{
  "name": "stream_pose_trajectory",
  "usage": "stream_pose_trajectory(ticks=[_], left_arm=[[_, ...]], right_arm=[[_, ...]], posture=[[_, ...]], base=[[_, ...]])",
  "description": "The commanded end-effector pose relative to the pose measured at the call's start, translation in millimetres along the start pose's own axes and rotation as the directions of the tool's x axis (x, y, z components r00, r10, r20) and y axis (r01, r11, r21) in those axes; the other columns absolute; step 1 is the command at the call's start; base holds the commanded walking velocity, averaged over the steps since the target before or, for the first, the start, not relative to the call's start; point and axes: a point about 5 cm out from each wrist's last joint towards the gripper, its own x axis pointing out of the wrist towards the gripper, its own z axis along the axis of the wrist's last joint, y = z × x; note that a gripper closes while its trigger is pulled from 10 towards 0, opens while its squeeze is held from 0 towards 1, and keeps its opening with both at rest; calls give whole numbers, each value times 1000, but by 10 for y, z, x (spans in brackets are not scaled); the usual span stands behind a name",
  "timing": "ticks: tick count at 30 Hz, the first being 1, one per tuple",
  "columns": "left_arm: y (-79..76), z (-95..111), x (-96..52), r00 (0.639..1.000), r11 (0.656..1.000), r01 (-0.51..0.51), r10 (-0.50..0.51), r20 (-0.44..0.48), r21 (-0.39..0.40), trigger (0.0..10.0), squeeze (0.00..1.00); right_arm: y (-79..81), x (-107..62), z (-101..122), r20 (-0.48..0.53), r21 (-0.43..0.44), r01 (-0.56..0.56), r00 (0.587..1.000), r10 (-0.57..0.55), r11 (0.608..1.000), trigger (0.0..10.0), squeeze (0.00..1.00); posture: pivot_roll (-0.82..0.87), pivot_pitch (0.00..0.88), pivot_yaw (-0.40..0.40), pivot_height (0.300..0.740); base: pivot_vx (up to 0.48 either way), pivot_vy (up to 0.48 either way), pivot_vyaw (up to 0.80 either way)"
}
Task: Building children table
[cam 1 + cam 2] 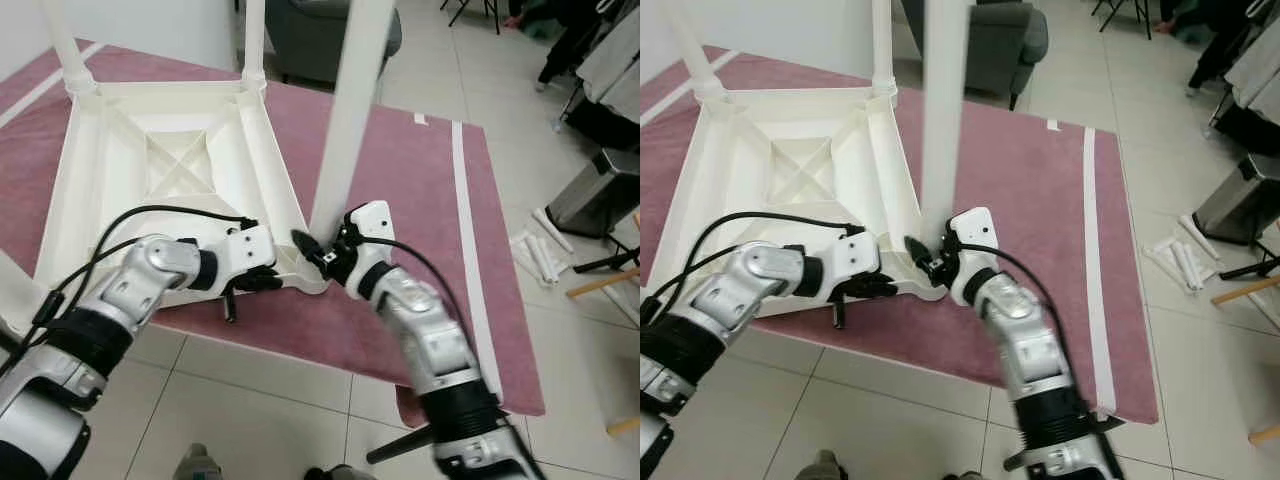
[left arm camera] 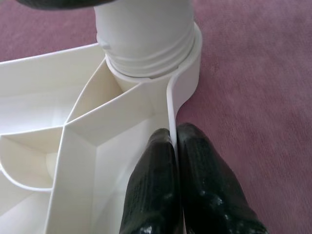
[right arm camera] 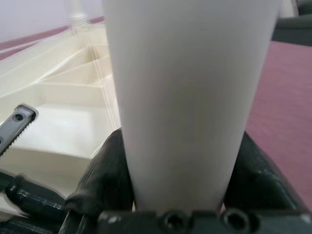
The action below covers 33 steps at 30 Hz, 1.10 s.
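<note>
A white plastic children's table (image 1: 170, 160) lies upside down on a work table covered with maroon cloth (image 1: 400, 190). Two legs stand up at its far corners (image 1: 68, 45) (image 1: 254, 40). A third leg (image 1: 350, 110) rises from the near right corner. My right gripper (image 1: 318, 250) is shut around this leg just above its socket, with a black finger (image 3: 107, 165) on either side of the white tube (image 3: 185, 97). My left gripper (image 1: 262, 280) reaches in from the left and is shut on the table's thin rim (image 2: 170, 97), just below the threaded socket (image 2: 146, 44).
The near edge of the work table stands above tiled floor (image 1: 250, 390) right under my arms. A grey armchair (image 1: 320, 40) stands behind the work table. On the right are a metal bin (image 1: 595, 190), loose white tubes (image 1: 540, 255) and wooden pieces (image 1: 605, 280).
</note>
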Motion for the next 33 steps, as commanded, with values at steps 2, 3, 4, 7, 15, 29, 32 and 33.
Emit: stream_pose_trajectory(ticks=[2, 3, 4, 7, 15, 29, 32, 33], left_arm=[[-39, 579, 197, 972, 977, 94, -132, 193, 192, 0, 0], [-6, 600, 229, 973, 978, 86, -123, 193, 188, 0, 0], [16, 612, 248, 974, 979, 82, -118, 194, 185, 0, 0], [39, 618, 264, 974, 980, 80, -116, 193, 182, 0, 0], [25, 526, 221, 976, 980, 88, -121, 180, 179, 0, 0], [-183, 347, 19, 971, 950, 181, -214, 108, 254, 0, 0], [-309, 264, -99, 960, 928, 246, -274, 62, 280, 0, 0], [-354, 235, -141, 955, 919, 270, -294, 46, 287, 0, 0]], right_arm=[[-22, -25, -442, -231, 23, 205, 953, -195, 978, 0, 0], [7, -3, -432, -219, 24, 265, 942, -253, 964, 0, 0], [22, 16, -413, -205, 19, 302, 934, -292, 953, 0, 0], [52, 57, -373, -186, 25, 324, 931, -314, 946, 0, 0], [148, 104, -204, -89, 43, 198, 977, -193, 979, 10000, 1000], [59, -65, 132, 45, -55, -222, 974, 224, 974, 10000, 0], [-62, -165, 151, 16, -105, -336, 940, 339, 936, 10000, 0], [-89, -205, 158, 2, -121, -384, 922, 387, 915, 10000, 0]], posture=[[225, 79, -44, 740], [225, 79, -44, 740], [224, 77, -42, 740], [224, 76, -41, 740], [225, 81, -46, 740], [226, 86, -55, 740], [226, 87, -56, 740], [226, 87, -56, 740]], base=[[0, 0, 0], [0, 0, 0], [0, 0, 0], [0, 0, 0], [0, 0, 0], [0, 0, 0], [0, 0, 0], [0, 0, 0]])
